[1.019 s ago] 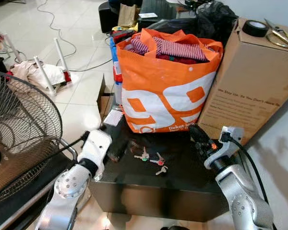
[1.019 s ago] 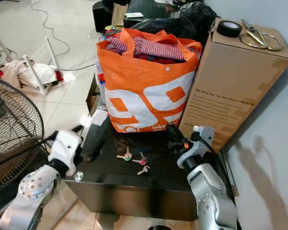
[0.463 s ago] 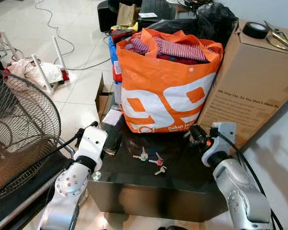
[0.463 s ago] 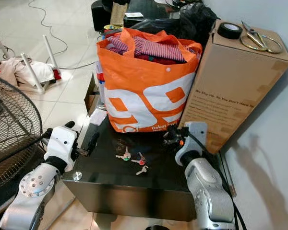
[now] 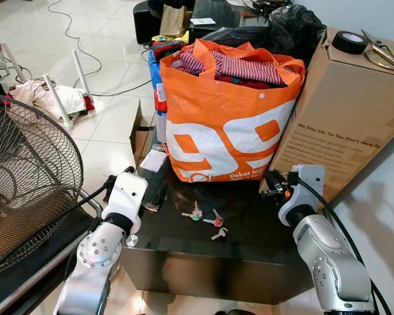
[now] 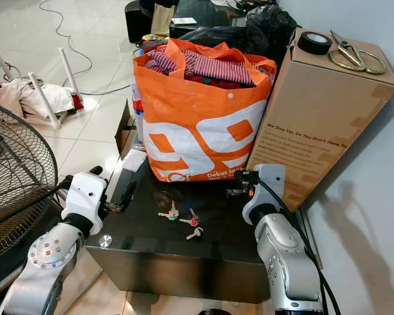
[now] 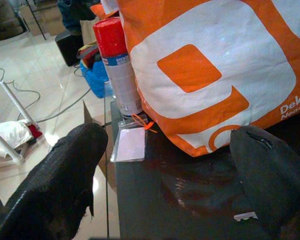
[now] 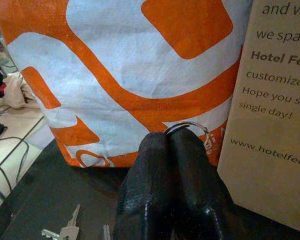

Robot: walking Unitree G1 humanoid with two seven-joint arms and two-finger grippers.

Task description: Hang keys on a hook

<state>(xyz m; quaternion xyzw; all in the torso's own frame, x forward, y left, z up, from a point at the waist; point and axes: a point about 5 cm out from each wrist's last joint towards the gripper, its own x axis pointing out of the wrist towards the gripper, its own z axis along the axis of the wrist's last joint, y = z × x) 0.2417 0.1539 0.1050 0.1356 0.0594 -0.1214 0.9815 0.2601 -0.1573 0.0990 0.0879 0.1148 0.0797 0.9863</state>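
Keys (image 5: 206, 219) on table; cardboard box (image 8: 277, 100) reads "www.hotelfee", "customized"

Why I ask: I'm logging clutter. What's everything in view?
keys: several, silver, loose on table
table: one, black, before robot
shopping bag: one, orange-white, behind keys
cardboard box: one, brown, right of bag
tape roll: one, black, atop box
scissors: one, metal, atop box
fan: one, dark, far left
spray can: one, red-capped, left of bag
metal ring: one, silver, in right hand
left hand: open, table's left edge
right hand: shut, beside box
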